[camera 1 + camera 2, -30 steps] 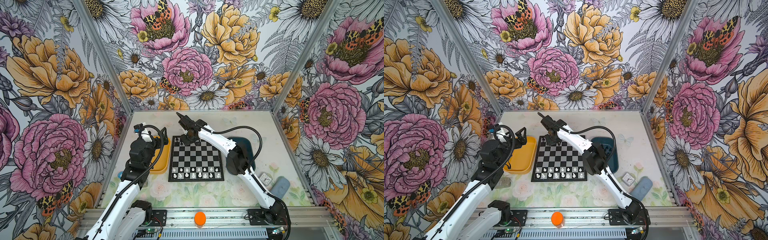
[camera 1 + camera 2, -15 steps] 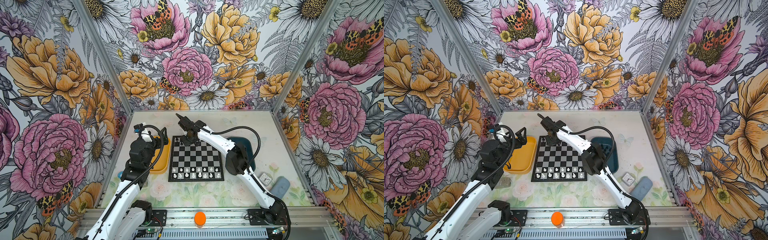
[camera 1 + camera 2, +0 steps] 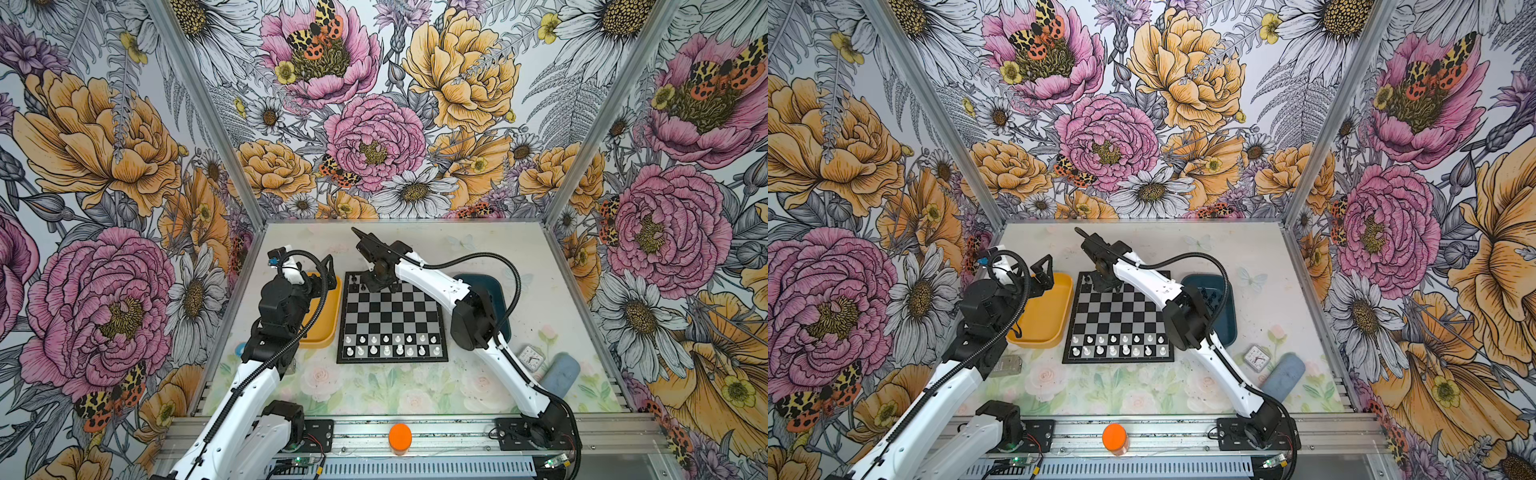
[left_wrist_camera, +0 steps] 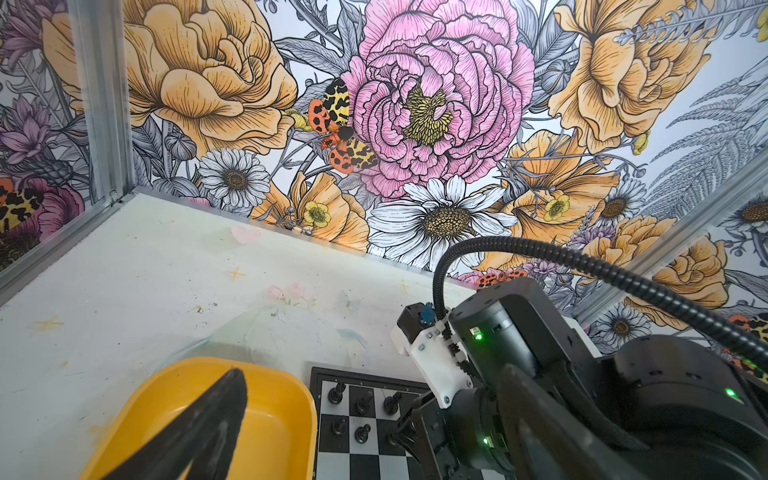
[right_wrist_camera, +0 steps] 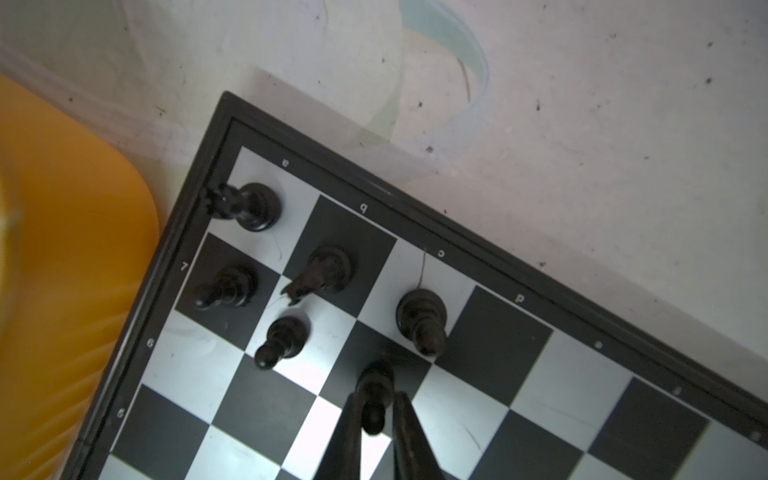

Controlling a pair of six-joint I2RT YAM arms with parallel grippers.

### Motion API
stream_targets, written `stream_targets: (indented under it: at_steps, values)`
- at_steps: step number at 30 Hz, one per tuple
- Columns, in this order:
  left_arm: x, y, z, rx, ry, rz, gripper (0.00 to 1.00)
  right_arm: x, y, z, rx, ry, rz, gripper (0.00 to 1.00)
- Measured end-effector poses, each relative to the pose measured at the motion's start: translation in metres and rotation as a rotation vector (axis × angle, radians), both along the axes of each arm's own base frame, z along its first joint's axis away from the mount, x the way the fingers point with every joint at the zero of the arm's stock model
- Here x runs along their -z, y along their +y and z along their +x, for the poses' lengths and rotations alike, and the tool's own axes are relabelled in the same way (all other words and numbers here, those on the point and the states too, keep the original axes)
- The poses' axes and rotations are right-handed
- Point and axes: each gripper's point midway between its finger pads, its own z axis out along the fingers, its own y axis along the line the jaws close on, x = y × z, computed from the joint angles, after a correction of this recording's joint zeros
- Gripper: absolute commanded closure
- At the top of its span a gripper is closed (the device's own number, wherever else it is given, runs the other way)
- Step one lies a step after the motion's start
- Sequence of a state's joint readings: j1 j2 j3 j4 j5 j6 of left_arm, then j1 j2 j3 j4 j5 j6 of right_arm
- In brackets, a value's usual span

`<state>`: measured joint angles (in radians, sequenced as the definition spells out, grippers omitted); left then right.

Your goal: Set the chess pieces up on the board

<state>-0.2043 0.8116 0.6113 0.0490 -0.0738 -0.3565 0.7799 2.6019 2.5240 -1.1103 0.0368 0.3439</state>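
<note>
The board (image 3: 392,320) lies mid-table, with white chessmen (image 3: 390,345) filling its two near rows. My right arm reaches over its far left corner. There, in the right wrist view, several black chess pieces stand: a rook (image 5: 253,205), a knight (image 5: 326,270), a bishop (image 5: 422,316) and two pawns (image 5: 226,286) (image 5: 282,340). A third pawn (image 5: 374,386) stands on a black square between the tips of my right gripper (image 5: 376,405), whose jaws are slightly parted with light showing beside the pawn's head. My left gripper (image 3: 1042,276) hangs wide open and empty over the yellow tray (image 3: 322,328).
A dark blue tray (image 3: 1223,316) right of the board holds more black pieces (image 3: 1210,297), partly under the right arm. A small clock (image 3: 531,357) and a grey-blue block (image 3: 561,374) lie near right. An orange cap (image 3: 400,436) sits on the front rail.
The right gripper shifted slightly over the board's far left corner, and its jaws have parted a little around the pawn. The left arm has not moved.
</note>
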Motion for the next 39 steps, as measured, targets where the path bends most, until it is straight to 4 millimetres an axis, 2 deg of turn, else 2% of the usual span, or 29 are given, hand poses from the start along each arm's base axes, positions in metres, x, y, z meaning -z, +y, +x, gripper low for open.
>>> stream_targets:
  at_steps: [18,22,27,33,36,39]
  values:
    - [-0.001,0.001,-0.001,-0.002,-0.004,-0.001,0.04,-0.002,-0.002,-0.004,0.005,0.011,0.0,0.64]
    - [-0.006,0.001,-0.003,-0.002,-0.018,-0.004,0.04,-0.012,-0.008,-0.009,0.006,0.012,-0.003,0.63]
    - [-0.008,0.002,-0.005,-0.007,-0.025,-0.005,0.04,-0.043,-0.019,-0.02,0.006,-0.006,0.015,0.61]
    - [-0.008,0.002,-0.004,-0.008,-0.024,-0.008,0.04,-0.096,-0.048,-0.037,0.034,-0.067,0.071,0.61]
    - [-0.007,0.002,-0.004,-0.008,-0.022,-0.008,0.04,-0.113,-0.081,-0.041,0.089,-0.094,0.093,0.62]
    - [-0.003,0.001,-0.002,-0.007,-0.01,-0.01,0.05,-0.113,-0.131,-0.035,0.198,-0.101,0.09,0.64]
